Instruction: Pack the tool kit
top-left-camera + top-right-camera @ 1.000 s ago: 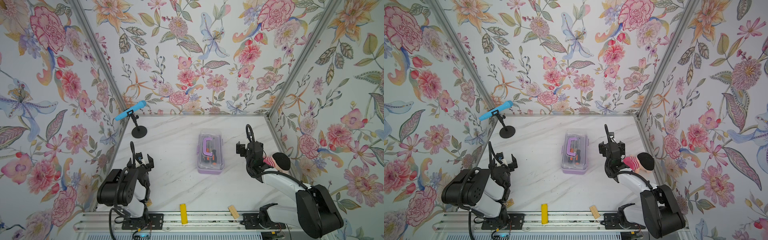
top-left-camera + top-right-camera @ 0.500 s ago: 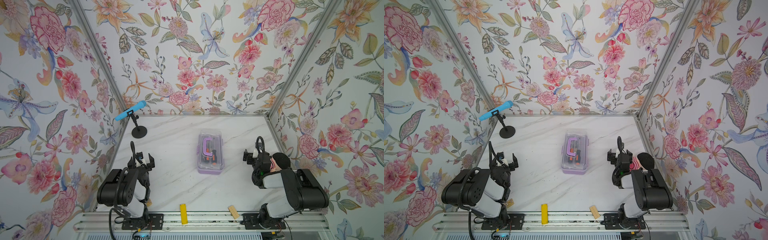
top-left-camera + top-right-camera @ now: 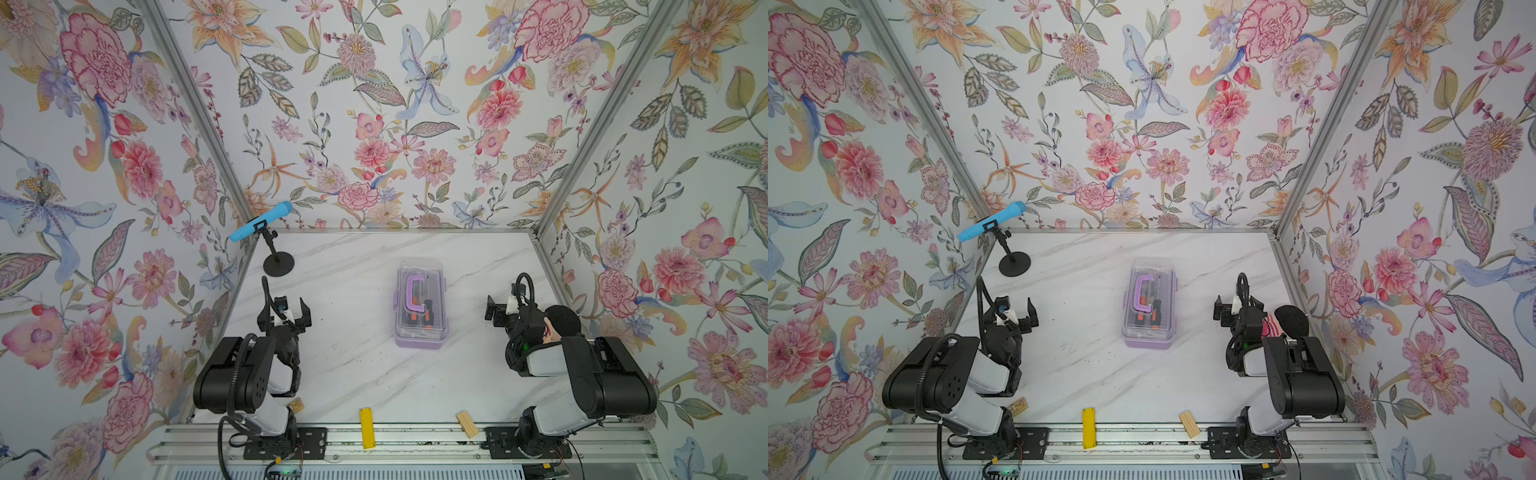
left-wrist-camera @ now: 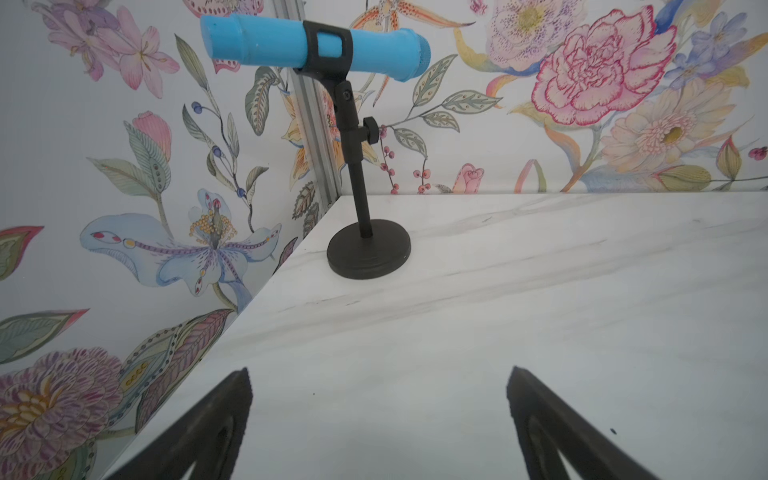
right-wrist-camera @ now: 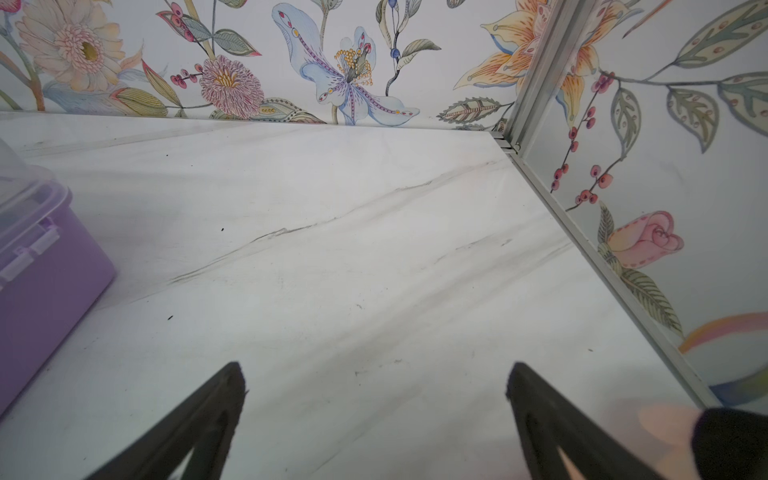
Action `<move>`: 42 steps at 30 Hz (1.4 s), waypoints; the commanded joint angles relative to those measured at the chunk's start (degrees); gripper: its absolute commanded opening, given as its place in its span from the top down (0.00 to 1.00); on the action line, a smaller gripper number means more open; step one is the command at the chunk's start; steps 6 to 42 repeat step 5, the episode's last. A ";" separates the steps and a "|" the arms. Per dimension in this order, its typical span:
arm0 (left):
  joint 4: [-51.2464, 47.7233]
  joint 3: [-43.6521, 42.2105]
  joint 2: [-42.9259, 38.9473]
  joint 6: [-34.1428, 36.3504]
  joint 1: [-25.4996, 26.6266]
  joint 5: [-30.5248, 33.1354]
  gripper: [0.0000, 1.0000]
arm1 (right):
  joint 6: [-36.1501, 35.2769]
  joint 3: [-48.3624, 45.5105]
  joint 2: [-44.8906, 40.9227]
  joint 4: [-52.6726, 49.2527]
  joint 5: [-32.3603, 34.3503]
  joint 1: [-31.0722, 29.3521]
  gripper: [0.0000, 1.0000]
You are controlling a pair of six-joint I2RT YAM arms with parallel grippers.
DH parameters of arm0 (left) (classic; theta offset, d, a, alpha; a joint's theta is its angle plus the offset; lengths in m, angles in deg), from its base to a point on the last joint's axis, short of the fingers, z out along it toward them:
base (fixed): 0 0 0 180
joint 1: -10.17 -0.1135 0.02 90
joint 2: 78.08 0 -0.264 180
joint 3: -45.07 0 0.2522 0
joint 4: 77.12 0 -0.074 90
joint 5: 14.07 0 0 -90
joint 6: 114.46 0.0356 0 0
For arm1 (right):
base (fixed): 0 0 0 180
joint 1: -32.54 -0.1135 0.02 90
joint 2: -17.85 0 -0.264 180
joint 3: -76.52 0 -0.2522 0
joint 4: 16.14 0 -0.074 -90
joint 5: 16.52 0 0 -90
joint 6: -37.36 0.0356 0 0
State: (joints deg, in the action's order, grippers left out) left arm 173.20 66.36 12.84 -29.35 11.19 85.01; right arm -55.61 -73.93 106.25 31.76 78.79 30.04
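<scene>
Left gripper (image 4: pixel 378 374) and right gripper (image 5: pixel 376 370) both stand wide and empty, well apart from the tool kit case (image 3: pixel 420 307), which sits closed mid-table between them. If it is not clipped shut, lifting could spill the screwdrivers (image 3: pixel 1157 309).

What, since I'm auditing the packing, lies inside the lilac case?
Through the clear lid, orange-black screwdrivers show by the purple handle. Whatever lies deeper in the lilac base is hidden.

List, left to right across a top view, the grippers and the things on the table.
left gripper → flat yellow bar → lilac tool kit case → wooden block → right gripper. The blue microphone overlaps the left gripper sideways, so it is left out.
</scene>
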 commanded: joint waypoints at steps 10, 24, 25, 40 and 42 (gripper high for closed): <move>-4.68 4.55 -0.91 3.65 0.21 -7.42 0.01 | 0.94 1.61 0.38 0.68 -3.01 1.01 0.01; -4.68 4.55 -0.91 3.65 0.21 -7.42 0.01 | 0.94 1.61 0.38 0.68 -3.01 1.01 0.01; -4.68 4.55 -0.91 3.65 0.21 -7.42 0.01 | 0.94 1.61 0.38 0.68 -3.01 1.01 0.01; -4.68 4.55 -0.91 3.65 0.21 -7.42 0.01 | 0.94 1.61 0.38 0.68 -3.01 1.01 0.01; -4.68 4.55 -0.91 3.65 0.21 -7.42 0.01 | 0.94 1.61 0.38 0.68 -3.01 1.01 0.01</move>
